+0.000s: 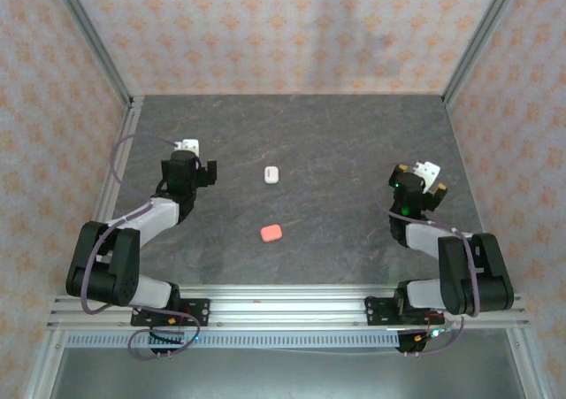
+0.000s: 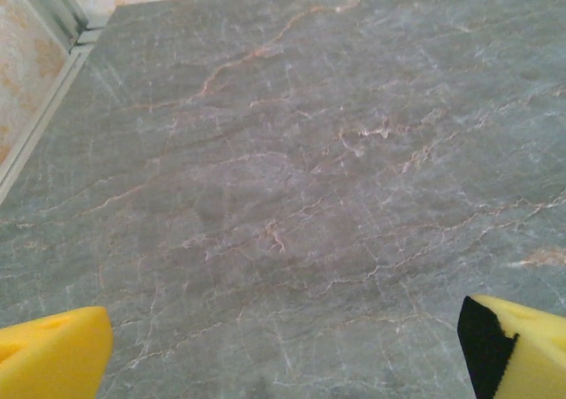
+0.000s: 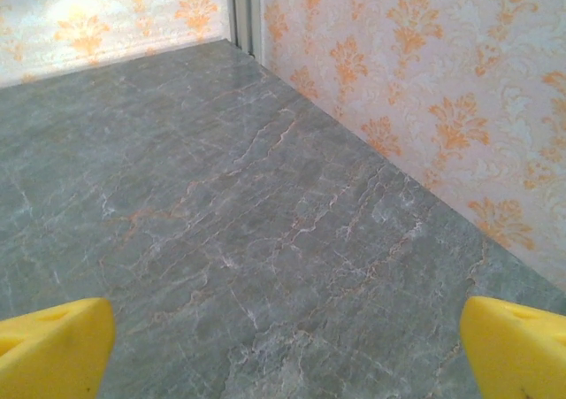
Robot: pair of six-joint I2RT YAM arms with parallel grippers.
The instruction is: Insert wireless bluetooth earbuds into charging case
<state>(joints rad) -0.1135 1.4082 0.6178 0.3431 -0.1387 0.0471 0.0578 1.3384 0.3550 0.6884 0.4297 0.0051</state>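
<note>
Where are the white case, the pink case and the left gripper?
white case (image 1: 271, 175), top view, middle of its top face.
pink case (image 1: 271, 232), top view, middle of its top face.
left gripper (image 2: 283, 355), left wrist view, midway between its open yellow fingertips.

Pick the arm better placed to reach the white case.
Left, probably. In the top view the open, empty left pincer sits nearer the white case than the right pincer, with bare table between.
</note>
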